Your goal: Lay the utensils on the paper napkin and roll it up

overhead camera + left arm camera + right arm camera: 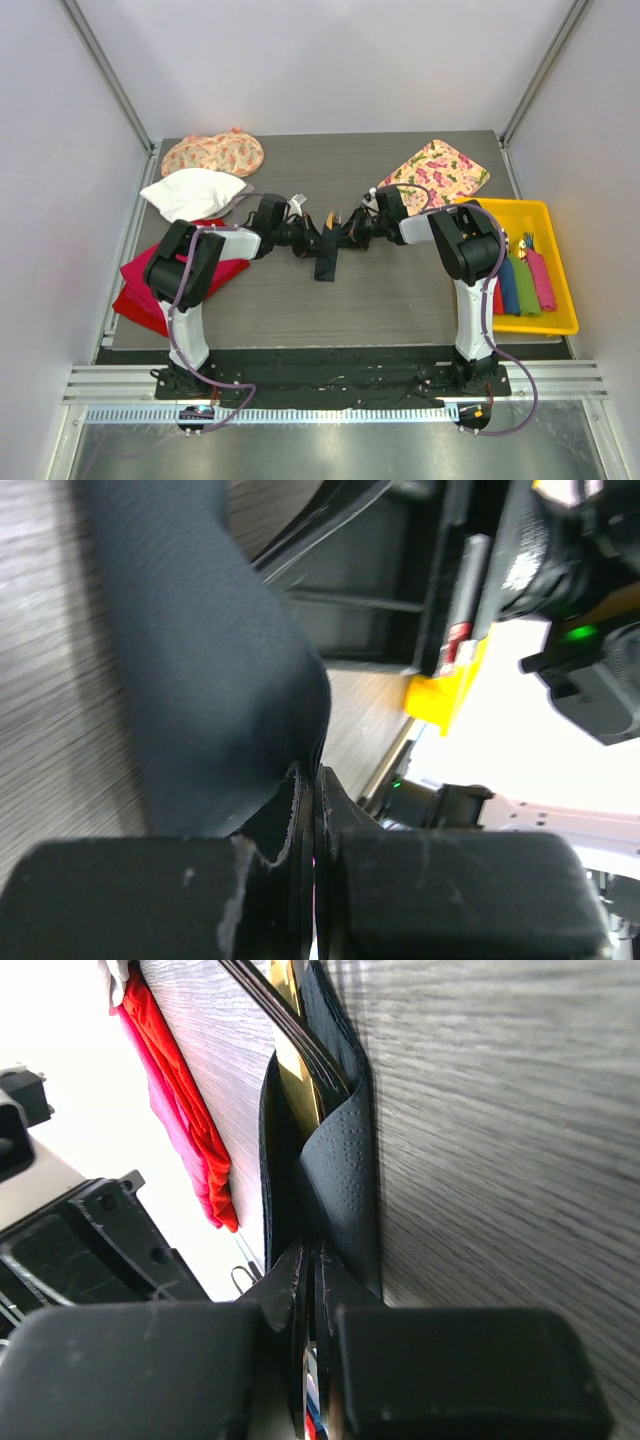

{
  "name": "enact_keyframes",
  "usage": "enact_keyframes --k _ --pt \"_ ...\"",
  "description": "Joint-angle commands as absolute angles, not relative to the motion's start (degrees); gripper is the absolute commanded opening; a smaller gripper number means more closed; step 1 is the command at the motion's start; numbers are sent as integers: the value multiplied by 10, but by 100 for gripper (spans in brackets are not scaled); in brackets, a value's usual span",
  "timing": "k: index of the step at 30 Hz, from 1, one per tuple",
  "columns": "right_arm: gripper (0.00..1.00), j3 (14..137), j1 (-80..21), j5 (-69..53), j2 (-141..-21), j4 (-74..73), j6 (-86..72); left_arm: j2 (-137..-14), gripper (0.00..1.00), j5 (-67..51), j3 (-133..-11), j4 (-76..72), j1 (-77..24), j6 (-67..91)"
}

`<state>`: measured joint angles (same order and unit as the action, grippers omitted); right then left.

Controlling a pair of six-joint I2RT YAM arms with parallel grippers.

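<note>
Mid-desk, between the two arms: the paper napkin (325, 262) is pinched from both sides, a dark tail trailing toward the near edge.

- Left gripper (303, 241): jaws closed down on a fold of the napkin. The wrist view shows the dark paper bulging out just past the fingertips.
- Right gripper (352, 232): likewise clamped shut on the napkin's opposite side. Its wrist view shows embossed dark paper folded over, with a tan-orange utensil (296, 1070) lying inside the fold.
- Only one or two tips of the utensils show from above, poking out the far end of the bundle. I cannot count them.
- Whether the bundle rests on the desk (400, 290) or hangs just above it is unclear.

Judgement: the utensils are already on the napkin, and rolling is partway done. The wrap is loose and uneven, not a tight cylinder. Gripping both sides probably keeps the thin paper taut so the cutlery cannot slide out while the roll is turned.

Risk: the paper may tear at the pinch points, or a utensil may slip out of an open end.

Nearby: the yellow tray (560, 325) on the right holds coloured rolls, and the red cloth (140, 290) lies on the left. Both are well apart from the work.
</note>
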<state>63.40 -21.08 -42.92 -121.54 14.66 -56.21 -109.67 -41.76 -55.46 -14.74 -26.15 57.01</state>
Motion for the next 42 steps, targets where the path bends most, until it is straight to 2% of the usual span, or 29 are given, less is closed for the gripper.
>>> enact_keyframes --k 1,21,28,34,42 --pt "1 613 -214 -367 -1224 104 -546 -1104 0 -439 -555 -222 -268 602" --pt "1 607 -214 -365 -1222 100 -549 -1201 1 -437 -534 -373 -279 633" --pt "1 608 -214 -366 -1221 94 -543 -1224 1 -416 -536 -352 -279 623" --pt "1 633 -212 -370 -1205 31 -499 -1232 1 -385 -535 -262 -277 577" --pt "9 712 -188 -384 -1173 -81 -421 -1236 1 -379 -533 -237 -276 563"
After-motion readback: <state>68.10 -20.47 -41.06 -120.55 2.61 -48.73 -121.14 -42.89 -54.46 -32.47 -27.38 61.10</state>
